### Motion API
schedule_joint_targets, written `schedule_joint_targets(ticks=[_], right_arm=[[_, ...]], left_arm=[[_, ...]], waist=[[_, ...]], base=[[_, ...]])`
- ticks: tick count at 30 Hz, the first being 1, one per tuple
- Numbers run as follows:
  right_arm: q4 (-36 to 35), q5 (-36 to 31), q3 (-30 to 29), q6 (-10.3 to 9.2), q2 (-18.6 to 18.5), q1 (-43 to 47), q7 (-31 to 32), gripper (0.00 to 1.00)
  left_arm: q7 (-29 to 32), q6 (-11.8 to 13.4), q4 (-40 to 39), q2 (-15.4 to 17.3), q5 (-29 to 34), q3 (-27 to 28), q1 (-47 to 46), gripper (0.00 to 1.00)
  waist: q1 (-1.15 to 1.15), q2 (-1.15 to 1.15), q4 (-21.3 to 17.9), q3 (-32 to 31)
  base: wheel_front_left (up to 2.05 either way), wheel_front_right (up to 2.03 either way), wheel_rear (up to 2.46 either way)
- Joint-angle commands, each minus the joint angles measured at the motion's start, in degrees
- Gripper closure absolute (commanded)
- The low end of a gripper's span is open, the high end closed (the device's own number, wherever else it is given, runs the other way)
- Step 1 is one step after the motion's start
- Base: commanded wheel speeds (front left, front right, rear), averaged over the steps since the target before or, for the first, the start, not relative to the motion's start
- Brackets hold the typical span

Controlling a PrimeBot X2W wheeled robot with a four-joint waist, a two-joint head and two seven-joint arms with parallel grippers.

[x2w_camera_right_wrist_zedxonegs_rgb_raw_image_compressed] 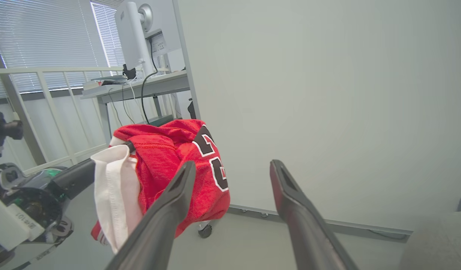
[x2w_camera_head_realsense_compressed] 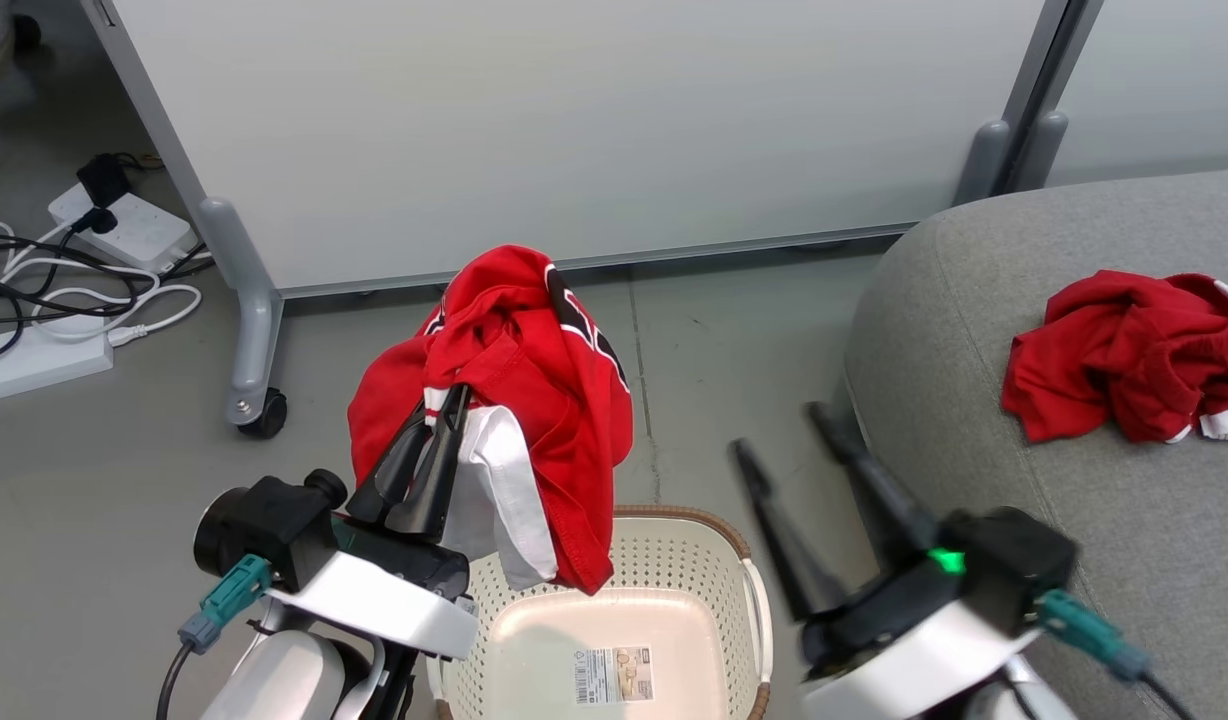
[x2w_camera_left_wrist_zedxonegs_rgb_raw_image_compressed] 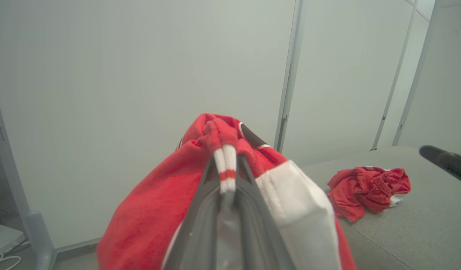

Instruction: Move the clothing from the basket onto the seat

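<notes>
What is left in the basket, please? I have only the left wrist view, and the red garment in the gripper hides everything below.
Observer: Nothing that I can see. In the head view the visible part of the basket shows a bare bottom with a paper label.
Operator: Thank you. Is the right gripper free?
Observer: Yes, the right gripper stands open and empty, between the basket and the seat.
Operator: How does the garment hang?
Observer: The jersey hangs bunched from the shut left gripper, clear of the floor, above the basket's far rim.
</notes>
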Motion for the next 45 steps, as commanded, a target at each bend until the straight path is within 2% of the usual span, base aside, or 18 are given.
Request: schedule_joint_targets(ticks=[1,5,10,19,24,25,26,27,37,38,39,40,41,45], right_arm=[[-0.34,0.83,1.59,0.12,-0.25,-0.69,0.49,0.0],[0.05,3.31,10.63,0.12,-0.26,-3.28,1.2,0.0],[5.54,5.84,18.89,0.12,-0.31,-7.96,0.18,0.0],[20.08,10.01,25.66,0.12,-0.28,-18.44,-4.75,0.0],[25.16,14.37,28.96,0.12,-0.28,-23.4,-6.75,0.0],[26.05,15.22,29.65,0.12,-0.3,-24.15,-7.03,0.11],[26.82,16.23,30.31,0.12,-0.26,-24.77,-7.35,0.69],[27.43,17.19,30.62,0.12,-0.26,-25.43,-7.74,1.0],[31.14,22.66,34.17,0.12,-0.24,-29.79,-9.46,1.0],[31.42,23.06,34.38,0.12,-0.25,-30.16,-9.5,1.0],[31.72,23.42,34.54,0.12,-0.26,-30.49,-9.55,1.0],[31.9,23.7,34.61,0.12,-0.25,-30.74,-9.7,1.0],[32.17,23.93,34.51,0.12,-0.25,-30.91,-9.79,1.0],[33.26,24.19,32.35,0.12,-0.26,-32.0,-9.98,1.0]], left_arm=[[-0.36,0.13,0.06,0.04,-0.19,0.03,-0.76,1.0],[-0.44,0.24,0.16,-0.18,-0.08,-0.21,-1.07,1.0],[-0.45,-0.18,0.63,-0.33,0.1,-0.77,-1.52,1.0],[-0.37,-0.8,0.9,-1.46,0.45,-2.33,-2.92,1.0],[-0.57,-0.82,1.07,-1.9,0.47,-2.66,-3.78,1.0],[-0.61,-0.91,1.12,-1.95,0.5,-2.73,-3.84,1.0],[-0.61,-1.03,1.2,-1.98,0.51,-2.85,-3.8,1.0],[-0.65,-1.11,1.25,-1.97,0.5,-2.9,-3.74,1.0],[-0.87,-1.22,1.36,-2.11,0.26,-3.0,-3.94,1.0],[-0.91,-1.23,1.31,-2.11,0.21,-2.98,-3.98,0.91],[-0.94,-1.21,1.24,-2.12,0.17,-2.94,-4.02,0.63],[-0.99,-1.11,1.1,-2.15,0.18,-2.85,-4.07,0.04],[-0.94,-0.89,0.93,-2.13,0.41,-2.73,-4.12,0.0],[-1.08,-1.05,0.0,-2.16,0.5,-2.85,-3.48,0.0]], waist=[[0.0,0.0,0.12,-0.03],[0.0,0.0,0.61,0.0],[0.0,0.0,1.33,0.06],[0.0,0.0,2.86,0.55],[0.0,0.0,3.24,1.14],[0.0,0.0,3.3,1.22],[0.0,0.0,3.38,1.22],[0.0,0.0,3.44,1.22],[0.0,0.0,3.34,1.43],[0.0,0.0,3.29,1.44],[0.0,0.0,3.23,1.43],[0.0,0.0,3.18,1.41],[0.0,0.0,3.13,1.38],[0.0,0.0,2.87,1.25]], base=[[0.0,0.0,0.0],[0.0,0.0,0.0],[0.0,0.0,0.0],[0.0,0.0,0.0],[0.0,0.0,0.0],[0.0,0.0,0.0],[0.0,0.0,0.0],[0.0,0.0,0.0],[0.0,0.0,0.0],[0.0,0.0,0.0],[0.0,0.0,0.0],[0.0,0.0,0.0],[0.0,0.0,0.0],[0.0,0.0,0.0]])
